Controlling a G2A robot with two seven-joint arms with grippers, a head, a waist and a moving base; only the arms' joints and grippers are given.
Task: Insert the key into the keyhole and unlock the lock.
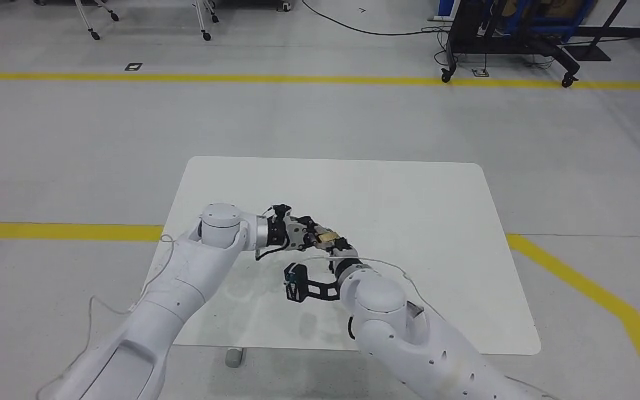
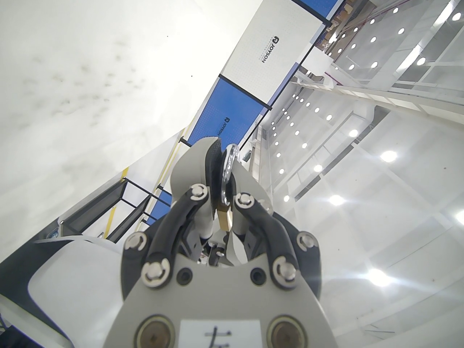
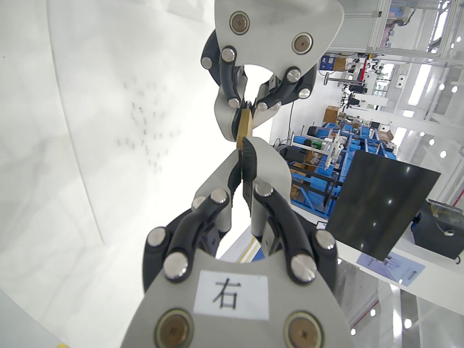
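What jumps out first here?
Two grippers tip to tip above the middle of the white table. The left gripper is clamped on a small brass lock. The right gripper, fingers shut, sits right at the lock's near end.

Left wrist view. The left gripper (image 2: pixel 226 168) is closed on the lock (image 2: pixel 225 219) — brass body deep between the two fingers (image 2: pixel 194 172), nearer the palm, and a silver metal part (image 2: pixel 229 159) out at their tips. Background: white table (image 2: pixel 72 56), blue and white wall panels (image 2: pixel 275 45), ceiling lights (image 2: pixel 388 156).
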